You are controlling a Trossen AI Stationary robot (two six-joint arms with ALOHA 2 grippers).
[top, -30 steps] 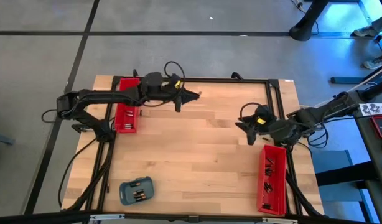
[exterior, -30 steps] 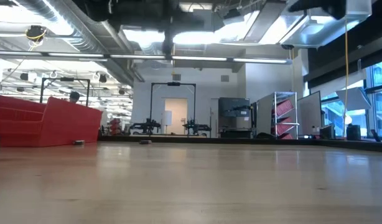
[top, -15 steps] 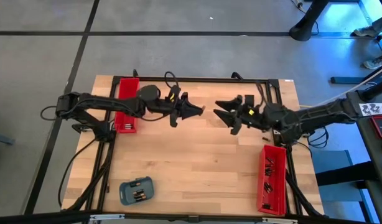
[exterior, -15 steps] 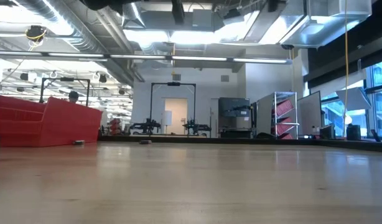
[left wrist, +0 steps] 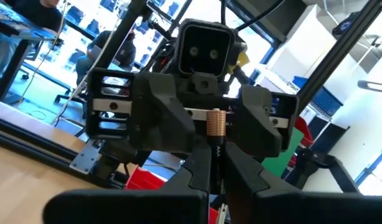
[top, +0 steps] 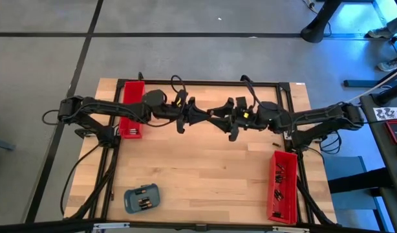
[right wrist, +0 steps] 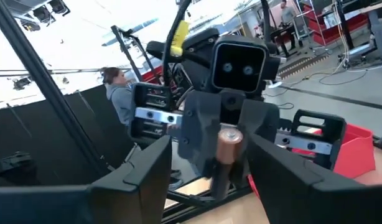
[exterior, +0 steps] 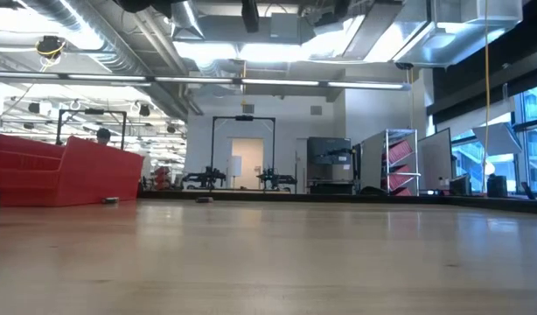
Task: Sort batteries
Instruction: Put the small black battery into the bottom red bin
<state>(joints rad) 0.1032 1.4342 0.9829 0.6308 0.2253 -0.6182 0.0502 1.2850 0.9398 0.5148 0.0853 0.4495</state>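
High over the middle of the table my two grippers meet tip to tip. My left gripper [top: 208, 117] comes from the table's left and is shut on one small coppery battery [left wrist: 216, 122]. My right gripper [top: 222, 119] faces it from the right. It is open, with one finger on either side of that battery [right wrist: 229, 144] and a gap showing on both sides. More batteries lie in the blue-grey tray [top: 141, 198] near the front left. My left gripper pinches the battery between its two fingertips [left wrist: 211, 163], at the battery's lower end [left wrist: 216, 133]. The fingers reach out about level from the table's left. The battery stands upright past the fingertips, lifted well clear of the table.
One long red tray [top: 131, 110] lies at the far left and also shows in the low view [exterior: 63, 171]. Another red tray [top: 282, 185], holding small dark pieces, lies at the near right. A black frame [top: 286, 103] runs round the wooden table top.
My right gripper has swung from beyond the right red tray toward the table's middle and tipped up from pointing down to about level. Its fingers now stand around the battery. My left gripper has swung a little toward the near edge and the middle, battery still held.
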